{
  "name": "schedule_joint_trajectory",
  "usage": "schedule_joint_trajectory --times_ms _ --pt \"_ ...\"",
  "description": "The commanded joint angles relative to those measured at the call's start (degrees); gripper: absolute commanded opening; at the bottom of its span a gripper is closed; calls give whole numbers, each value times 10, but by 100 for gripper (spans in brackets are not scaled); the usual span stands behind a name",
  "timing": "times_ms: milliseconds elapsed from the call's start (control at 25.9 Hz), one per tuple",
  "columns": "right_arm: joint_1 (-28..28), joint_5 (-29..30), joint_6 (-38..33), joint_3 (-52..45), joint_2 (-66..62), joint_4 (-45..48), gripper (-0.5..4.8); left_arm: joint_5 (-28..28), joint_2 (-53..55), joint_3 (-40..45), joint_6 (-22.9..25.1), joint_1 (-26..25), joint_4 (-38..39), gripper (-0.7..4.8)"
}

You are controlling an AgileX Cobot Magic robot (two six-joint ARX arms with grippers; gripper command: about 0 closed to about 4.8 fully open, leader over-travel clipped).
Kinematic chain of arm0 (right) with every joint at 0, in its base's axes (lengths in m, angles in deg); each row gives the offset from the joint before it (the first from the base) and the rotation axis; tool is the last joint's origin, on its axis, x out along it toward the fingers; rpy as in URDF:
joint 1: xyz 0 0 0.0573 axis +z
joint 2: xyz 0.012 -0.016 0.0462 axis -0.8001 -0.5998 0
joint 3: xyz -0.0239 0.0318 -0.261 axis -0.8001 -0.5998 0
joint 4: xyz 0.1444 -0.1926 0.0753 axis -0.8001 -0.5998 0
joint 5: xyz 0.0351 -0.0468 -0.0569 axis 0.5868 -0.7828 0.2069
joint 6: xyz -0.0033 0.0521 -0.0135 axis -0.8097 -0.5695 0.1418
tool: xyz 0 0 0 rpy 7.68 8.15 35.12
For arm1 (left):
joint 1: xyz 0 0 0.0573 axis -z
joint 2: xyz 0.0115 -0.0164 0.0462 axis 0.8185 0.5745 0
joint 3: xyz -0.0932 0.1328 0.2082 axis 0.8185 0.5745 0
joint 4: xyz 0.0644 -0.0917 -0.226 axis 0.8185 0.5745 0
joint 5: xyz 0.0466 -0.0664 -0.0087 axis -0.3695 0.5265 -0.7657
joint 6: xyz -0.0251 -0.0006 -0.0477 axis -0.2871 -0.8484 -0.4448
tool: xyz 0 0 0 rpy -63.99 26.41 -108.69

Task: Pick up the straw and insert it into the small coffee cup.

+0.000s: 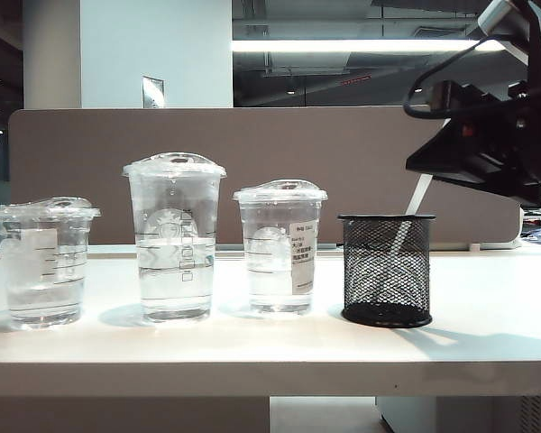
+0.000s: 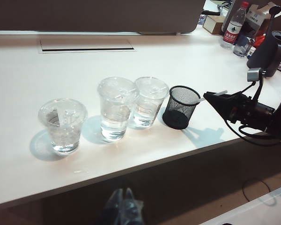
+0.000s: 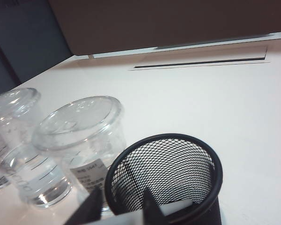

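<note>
1. The right gripper (image 3: 118, 202) hangs just above the mesh holder (image 3: 166, 176), its two dark fingers (image 3: 91, 206) astride the straw (image 3: 131, 218) at the holder's rim; the jaws stand narrow around it, and whether they press it cannot be told.
2. From the exterior view the right gripper (image 1: 424, 167) sits up and to the right of the holder (image 1: 386, 269), with the straw (image 1: 413, 212) running from it down into the basket.
3. The straw is white, thick and straight, leaning at a slant, its lower part seen dimly through the black mesh; in the left wrist view it (image 2: 215, 94) shows as a pale bar between the holder (image 2: 181, 107) and the right gripper (image 2: 215, 99).
4. The left gripper (image 2: 123, 204) hangs higher than the surface, out past its front edge, well apart from the cups; it is blurred and its fingers appear to lie together.
5. The small cup (image 1: 43, 262) stands at the far left of the row, shortest and widest, clear with a domed lid, a white label and water inside.
6. Between it and the holder stand the tall cup (image 1: 174, 236) and the mid cup (image 1: 279, 245), both lidded and holding water, touching or nearly so.
7. All stand upright on the white surface (image 1: 487, 334).
</note>
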Motion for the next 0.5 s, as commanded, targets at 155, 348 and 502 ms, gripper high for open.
schedule_joint_trajectory --times_ms 155,348,502 --pt "0 -4 21 12 -5 1 82 2 1 -2 2 0 1 -5" --pt "0 -4 51 25 -5 -14 71 2 1 -2 2 0 1 -5" --pt "0 -3 62 45 -5 -41 30 2 1 -2 2 0 1 -5"
